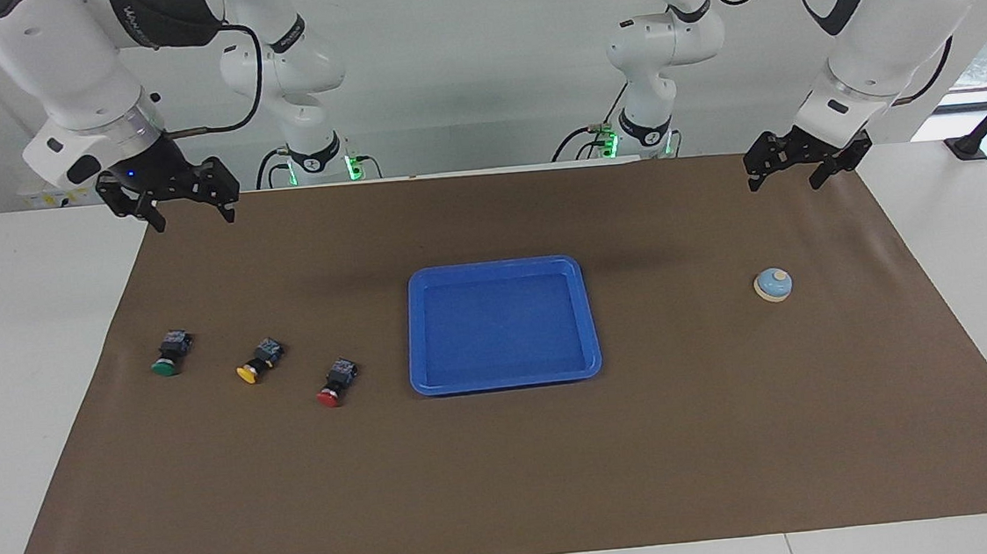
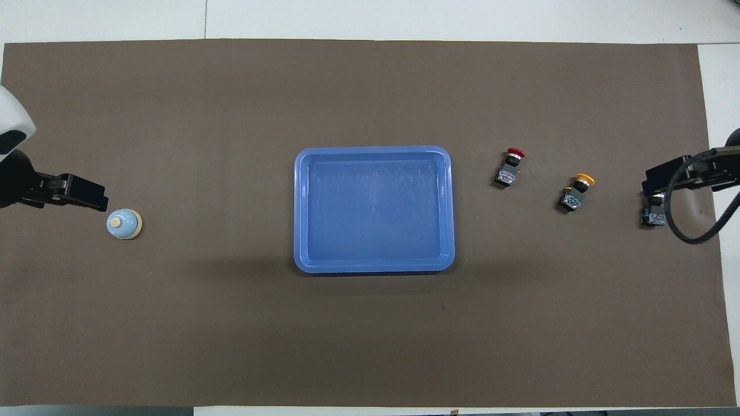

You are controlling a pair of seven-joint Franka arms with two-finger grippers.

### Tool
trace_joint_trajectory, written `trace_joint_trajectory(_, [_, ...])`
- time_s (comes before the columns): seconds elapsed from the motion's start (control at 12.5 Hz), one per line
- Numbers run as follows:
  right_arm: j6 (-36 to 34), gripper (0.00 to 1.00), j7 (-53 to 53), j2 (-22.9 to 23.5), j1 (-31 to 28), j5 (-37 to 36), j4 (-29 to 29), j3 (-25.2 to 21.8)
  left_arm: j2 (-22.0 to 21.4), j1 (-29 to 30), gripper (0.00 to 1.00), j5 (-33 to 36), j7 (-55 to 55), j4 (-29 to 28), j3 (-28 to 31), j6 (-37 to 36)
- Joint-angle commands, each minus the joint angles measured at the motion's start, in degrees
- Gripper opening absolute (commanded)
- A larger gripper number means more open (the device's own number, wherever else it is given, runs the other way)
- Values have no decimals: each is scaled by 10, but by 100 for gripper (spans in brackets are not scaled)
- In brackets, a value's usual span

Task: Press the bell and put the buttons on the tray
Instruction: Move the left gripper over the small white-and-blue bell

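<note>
The blue tray [image 1: 497,268] lies empty at the middle of the brown mat, also in the overhead view [image 2: 373,151]. The bell [image 1: 773,284] [image 2: 123,223] stands toward the left arm's end. Three buttons lie on their sides toward the right arm's end: red [image 1: 336,384] [image 2: 510,167] closest to the tray, then yellow [image 1: 259,361] [image 2: 576,192], then green [image 1: 170,353]. In the overhead view the green button's cap is hidden under the right gripper and only its body [image 2: 652,216] shows. My right gripper [image 1: 192,217] [image 2: 665,179] hangs open and empty, raised over the mat. My left gripper [image 1: 785,179] [image 2: 81,193] hangs open and empty, raised over the mat.
The brown mat [image 1: 510,487] covers most of the white table [image 1: 27,393]. Cables and both arm bases stand at the robots' edge of the table.
</note>
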Motion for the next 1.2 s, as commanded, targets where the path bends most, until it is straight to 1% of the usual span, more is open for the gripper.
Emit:
trace_joint_trajectory(0.0, [-4, 100, -13, -10, -6, 8, -10, 3, -4, 1, 100, -2, -3, 5, 0, -7])
trace_joint_trajectory(0.32, [-5, 100, -13, -10, -5, 8, -10, 3, -9, 1, 100, -6, -1, -3, 5, 12])
trace_joint_trajectory(0.4, [-5, 100, -13, -10, -5, 8, -10, 3, -9, 2, 25, -6, 3, -10, 13, 18])
trace_joint_trajectory(0.48, [-4, 100, -13, -10, -5, 8, -10, 3, -9, 2, 0, -6, 6, -32, 24, 23])
trace_joint_trajectory(0.56, [-5, 100, -13, -10, -5, 8, -10, 3, -8, 2, 0, -5, 26, -64, 34, 45])
trace_joint_trajectory(0.72, [-5, 100, -13, -10, -6, 8, -10, 3, -5, 3, 0, -5, 42, -126, 68, 127])
trace_joint_trajectory(0.88, [-5, 100, -13, -10, -5, 8, -10, 3, 6, 5, 0, -5, 38, -184, 77, 206])
trace_joint_trajectory(1.12, [-5, 100, -13, -10, -5, 8, -10, 3, 27, 12, 0, -5, 42, -248, 93, 309])
